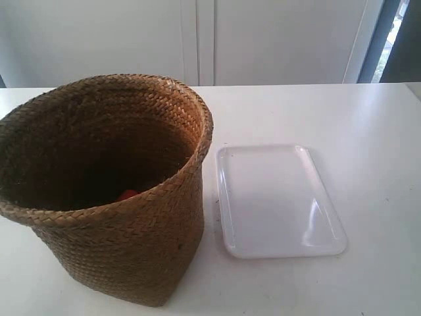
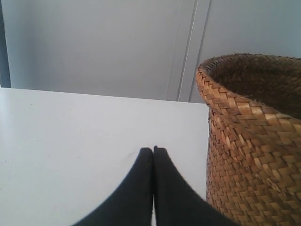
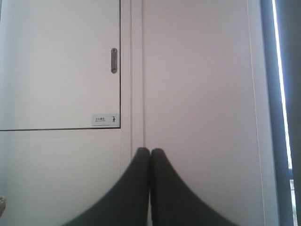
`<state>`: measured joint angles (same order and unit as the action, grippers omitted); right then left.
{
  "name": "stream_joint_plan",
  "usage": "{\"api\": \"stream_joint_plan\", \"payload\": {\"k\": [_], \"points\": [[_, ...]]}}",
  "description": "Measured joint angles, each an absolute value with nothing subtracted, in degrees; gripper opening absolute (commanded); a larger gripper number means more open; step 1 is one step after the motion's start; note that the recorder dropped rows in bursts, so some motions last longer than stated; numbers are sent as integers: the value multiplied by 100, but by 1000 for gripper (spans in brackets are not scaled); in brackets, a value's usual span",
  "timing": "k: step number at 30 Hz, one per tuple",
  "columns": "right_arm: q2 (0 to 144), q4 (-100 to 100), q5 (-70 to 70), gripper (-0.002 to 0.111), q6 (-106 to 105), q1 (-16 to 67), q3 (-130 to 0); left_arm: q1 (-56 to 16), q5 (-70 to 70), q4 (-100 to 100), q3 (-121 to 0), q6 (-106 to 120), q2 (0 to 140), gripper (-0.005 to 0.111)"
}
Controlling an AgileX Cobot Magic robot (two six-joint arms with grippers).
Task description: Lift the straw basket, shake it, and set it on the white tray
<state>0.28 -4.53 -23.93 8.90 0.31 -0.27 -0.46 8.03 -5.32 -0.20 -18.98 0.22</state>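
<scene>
The brown woven straw basket [image 1: 125, 243] stands upright on the white table at the exterior view's left, and a small red-orange thing [image 1: 127, 195] shows deep inside it. Just to its right lies the flat white tray [image 1: 276, 201], bare. No arm shows in the exterior view. In the left wrist view my left gripper [image 2: 153, 149] is shut with nothing in it, low over the table, and the basket [image 2: 254, 141] rises close beside it, apart from the fingers. My right gripper [image 3: 150, 150] is also shut and holds nothing, facing a white wall.
The white table [image 1: 342, 112] runs back to a white panelled wall [image 1: 263, 39]. A dark door or window frame [image 1: 395, 39] stands at the back right. The right wrist view shows a wall panel with a small latch [image 3: 114, 60].
</scene>
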Motion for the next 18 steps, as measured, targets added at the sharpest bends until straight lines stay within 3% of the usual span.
{"api": "stream_joint_plan", "payload": {"k": [18], "points": [[28, -453, -1334, 0, 1497, 31, -27, -46, 287, -532, -20, -3062, 22, 0]]}}
